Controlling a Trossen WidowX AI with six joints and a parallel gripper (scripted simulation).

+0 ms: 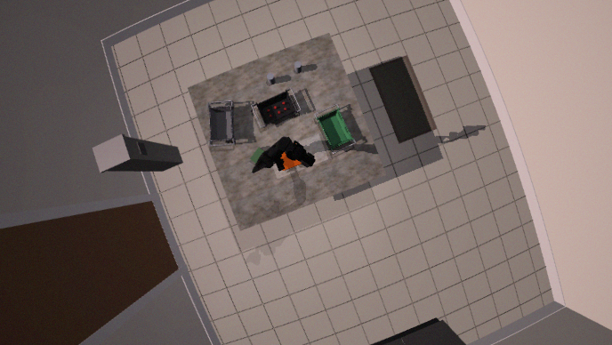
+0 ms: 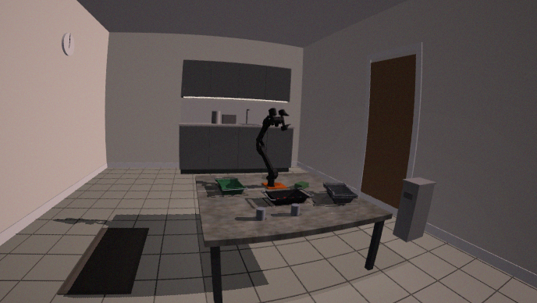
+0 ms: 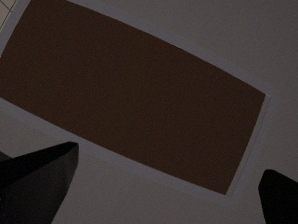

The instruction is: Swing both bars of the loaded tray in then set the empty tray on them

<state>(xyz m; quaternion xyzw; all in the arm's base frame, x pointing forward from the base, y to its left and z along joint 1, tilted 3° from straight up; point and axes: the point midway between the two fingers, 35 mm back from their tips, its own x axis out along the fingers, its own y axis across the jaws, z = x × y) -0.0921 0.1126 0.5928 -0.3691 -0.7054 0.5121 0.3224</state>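
The black tray [image 1: 273, 100] [image 2: 289, 201] stands on the table with several small red-topped blocks inside. Its wire bars stand out at its two ends, one bar [image 1: 295, 100] at the right in the top view. A grey tray [image 1: 221, 124] [image 2: 339, 191] and a green tray [image 1: 335, 129] [image 2: 231, 187] stand at either side of it, both looking empty, with wire bars at their ends. My gripper [image 2: 289, 120] [image 3: 173, 168] is open and empty, high above the table and pointing sideways, away from the trays' tops. The wrist view shows only wall and door between its fingers.
Two small grey cylinders [image 1: 270, 78] [image 2: 261, 214] stand beyond the black tray from the arm's base. A green block [image 1: 257, 156] [image 2: 301, 184] lies beside the orange base [image 1: 290, 163] [image 2: 275, 186], on the grey tray's side. A brown door [image 3: 130, 95] fills much of the wrist view.
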